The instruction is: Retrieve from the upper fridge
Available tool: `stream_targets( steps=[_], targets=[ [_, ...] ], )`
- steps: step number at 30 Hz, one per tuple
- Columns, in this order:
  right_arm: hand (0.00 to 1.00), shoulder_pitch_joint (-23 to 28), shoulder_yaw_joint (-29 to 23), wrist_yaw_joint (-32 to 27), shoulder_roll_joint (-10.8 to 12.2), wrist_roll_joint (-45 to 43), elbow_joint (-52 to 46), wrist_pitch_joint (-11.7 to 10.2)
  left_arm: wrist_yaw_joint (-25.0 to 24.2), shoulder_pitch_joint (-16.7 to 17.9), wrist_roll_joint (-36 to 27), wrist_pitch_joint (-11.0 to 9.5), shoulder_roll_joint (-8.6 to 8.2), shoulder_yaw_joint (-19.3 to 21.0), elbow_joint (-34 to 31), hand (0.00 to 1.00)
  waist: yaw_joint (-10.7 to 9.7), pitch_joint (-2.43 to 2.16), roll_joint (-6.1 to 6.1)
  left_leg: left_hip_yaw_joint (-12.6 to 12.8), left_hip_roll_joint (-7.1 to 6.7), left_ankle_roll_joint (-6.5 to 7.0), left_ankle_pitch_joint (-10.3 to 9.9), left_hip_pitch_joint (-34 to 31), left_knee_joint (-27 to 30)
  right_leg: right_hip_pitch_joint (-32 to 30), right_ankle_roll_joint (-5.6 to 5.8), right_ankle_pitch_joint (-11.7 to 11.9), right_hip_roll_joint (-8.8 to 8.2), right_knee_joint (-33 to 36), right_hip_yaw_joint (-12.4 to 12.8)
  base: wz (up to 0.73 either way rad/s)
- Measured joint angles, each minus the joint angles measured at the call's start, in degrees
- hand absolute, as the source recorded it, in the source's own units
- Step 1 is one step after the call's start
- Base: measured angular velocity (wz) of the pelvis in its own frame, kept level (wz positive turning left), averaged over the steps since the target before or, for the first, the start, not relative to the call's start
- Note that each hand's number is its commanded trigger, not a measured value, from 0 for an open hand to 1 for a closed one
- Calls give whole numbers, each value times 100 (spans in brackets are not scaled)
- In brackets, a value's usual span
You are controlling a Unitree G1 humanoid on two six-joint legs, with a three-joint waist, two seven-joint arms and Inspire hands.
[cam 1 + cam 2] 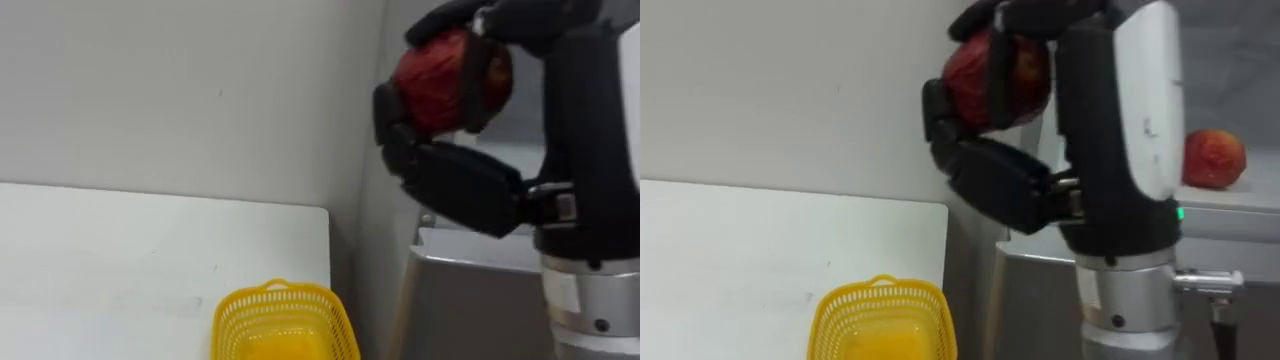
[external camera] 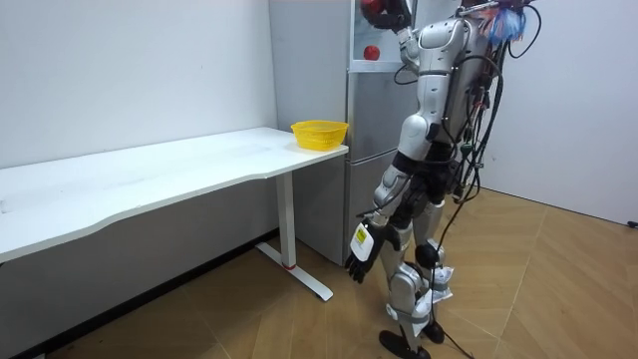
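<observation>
Plainly, a long white table [image 1: 120,250] runs along a pale wall [image 1: 180,90], and its end comes up just beside a grey fridge [image 2: 374,130]. In the room view the floor [image 2: 558,279] is wood laid in a zigzag, and the robot stands upright on it before the fridge, on the side away from the table.

On the table's end nearest the fridge sits a yellow mesh basket [image 1: 285,318]; I can see nothing lying in it. The fridge's upper part shows a lit white inside with a shelf [image 1: 1230,195]. A red shelf apple [image 1: 1214,158] rests on it.

The right hand [image 1: 460,185] is raised high in front of the upper fridge, with its dark fingers [image 1: 478,75] curled round the held apple [image 1: 432,85]. That apple is red too. It hangs in the air clear of the shelf, on the table side of the fridge's opening and higher than the basket.

The left hand [image 2: 359,261] hangs low by the robot's thigh, near the fridge's lower front. Whether it is wide or closed I cannot tell.

By count: two apples, one in the hand and one on the shelf; one basket; one table; one fridge
</observation>
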Motion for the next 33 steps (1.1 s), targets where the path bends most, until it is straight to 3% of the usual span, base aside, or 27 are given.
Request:
stream_targets(
  steps=[3,10,18,25,30,33],
  targets=[
    [100,1,275,322,0,-263,59,-9,-124,-11,2,18,25,0,20,0,77,22,-32,-17,-2,0,-1,-18,-33,-8,1,1,0,-3,-11,4],
    [100,0,574,886,14,-501,192,28,-265,-33,9,18,46,0,11,0,249,25,-62,-93,-14,2,0,-90,-36,-53,9,5,-6,-9,-66,4],
    [100,-7,865,1073,12,-728,899,62,-303,-39,25,18,112,-9,-7,0,448,27,-195,-171,-19,0,1,-131,-24,-57,10,5,-13,-17,-165,5],
    [100,-18,863,1118,28,-867,1620,130,-430,-10,27,19,112,4,-44,0,649,47,-161,-267,-35,3,0,-157,53,-40,12,4,-36,-21,-300,7],
    [100,-18,866,1170,47,-880,2245,109,-457,0,26,22,115,13,-128,0,663,110,-56,-292,-43,5,2,-200,53,-43,13,4,-51,-24,-320,4],
    [100,-18,875,1170,48,-926,2684,121,-448,-28,24,16,120,9,-166,0,667,106,-58,-321,-47,1,13,-221,58,-49,13,4,-54,-28,-353,5]
  ],
)
